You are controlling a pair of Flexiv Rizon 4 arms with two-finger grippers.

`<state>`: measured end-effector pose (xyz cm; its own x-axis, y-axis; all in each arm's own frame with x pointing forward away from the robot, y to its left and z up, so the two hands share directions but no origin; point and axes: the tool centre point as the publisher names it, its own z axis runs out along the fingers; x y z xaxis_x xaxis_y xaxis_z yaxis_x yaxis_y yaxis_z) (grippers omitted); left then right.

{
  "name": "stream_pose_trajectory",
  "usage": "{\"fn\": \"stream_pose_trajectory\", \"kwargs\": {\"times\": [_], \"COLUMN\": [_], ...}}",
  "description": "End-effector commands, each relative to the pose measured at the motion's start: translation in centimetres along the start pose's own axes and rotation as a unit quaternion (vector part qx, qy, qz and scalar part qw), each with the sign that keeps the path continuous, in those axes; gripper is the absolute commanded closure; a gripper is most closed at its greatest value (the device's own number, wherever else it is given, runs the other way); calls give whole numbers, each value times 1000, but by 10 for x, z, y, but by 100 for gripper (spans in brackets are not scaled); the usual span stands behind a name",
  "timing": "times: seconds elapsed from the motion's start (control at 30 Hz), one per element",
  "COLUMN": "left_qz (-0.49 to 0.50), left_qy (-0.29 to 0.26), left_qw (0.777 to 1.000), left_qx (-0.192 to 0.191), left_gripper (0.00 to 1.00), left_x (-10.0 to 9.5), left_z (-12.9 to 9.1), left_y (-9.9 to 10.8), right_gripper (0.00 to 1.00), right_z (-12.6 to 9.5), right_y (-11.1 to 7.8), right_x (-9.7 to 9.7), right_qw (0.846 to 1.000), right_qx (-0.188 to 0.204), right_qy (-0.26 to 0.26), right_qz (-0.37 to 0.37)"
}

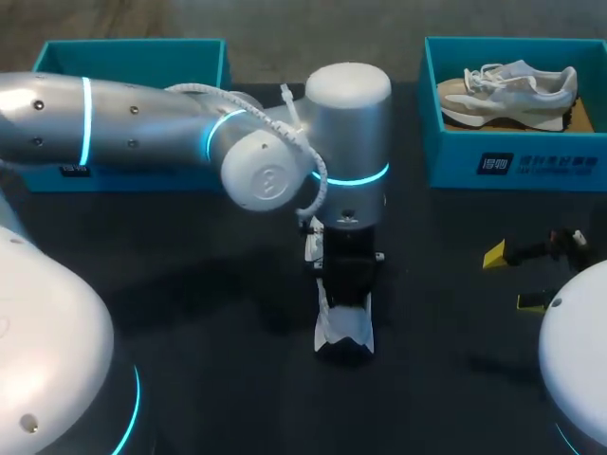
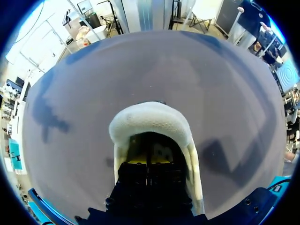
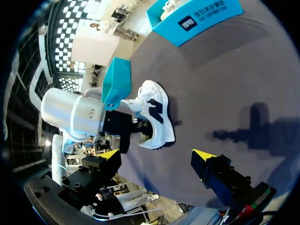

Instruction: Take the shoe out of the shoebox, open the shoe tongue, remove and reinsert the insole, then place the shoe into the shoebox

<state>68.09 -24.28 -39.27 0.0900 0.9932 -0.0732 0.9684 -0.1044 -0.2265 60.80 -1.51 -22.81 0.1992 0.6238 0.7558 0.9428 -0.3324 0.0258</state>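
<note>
While the white shoe sits out on the dark tabletop, my left arm reaches over it from the left and its left gripper is sunk into the shoe's opening. The left wrist view shows the shoe's padded collar curving around that gripper. Whether it grips anything in there cannot be told. In the right wrist view the shoe shows a dark mark on its side.

Well to the right of the shoe, the right gripper hovers above the tabletop, its yellow-tipped fingers spread wide and holding nothing. Beyond the shoe and to its right stands a teal shoebox with a second pale shoe lying inside. Beyond the shoe on its left is another teal box.
</note>
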Motion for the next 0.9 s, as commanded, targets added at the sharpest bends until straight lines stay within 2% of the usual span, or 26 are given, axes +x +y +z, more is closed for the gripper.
{"fn": "stream_pose_trajectory", "kwargs": {"times": [0.03,0.27,0.43,0.53,0.6,0.7,0.73,0.87,0.9], "left_qz": [1,1,1,0,0,2,2,1,0], "left_qy": [-13,-20,-18,-15,-14,-12,-11,-8,-7], "left_qw": [1000,1000,1000,1000,1000,1000,1000,1000,1000], "left_qx": [-15,-22,-22,-22,-22,-21,-21,-17,-18], "left_gripper": [100,100,100,96,89,87,85,55,51], "left_x": [8,8,8,6,5,4,4,5,5], "left_z": [-18,-33,-31,-29,-29,-30,-30,-30,-30], "left_y": [-6,1,8,12,14,16,16,21,22], "right_gripper": [0,0,0,0,0,0,0,0,0], "right_z": [-6,-6,-6,-6,-6,-6,-6,-6,-6], "right_y": [-9,-9,-9,-9,-9,-9,-9,-9,-9], "right_x": [1,1,1,1,1,1,1,1,1], "right_qw": [1000,1000,1000,1000,1000,1000,1000,1000,1000], "right_qx": [-6,-6,-6,-6,-6,-6,-6,-6,-6], "right_qy": [-2,-2,-2,-2,-2,-2,-2,-2,-2], "right_qz": [1,1,1,1,1,1,1,1,1]}}
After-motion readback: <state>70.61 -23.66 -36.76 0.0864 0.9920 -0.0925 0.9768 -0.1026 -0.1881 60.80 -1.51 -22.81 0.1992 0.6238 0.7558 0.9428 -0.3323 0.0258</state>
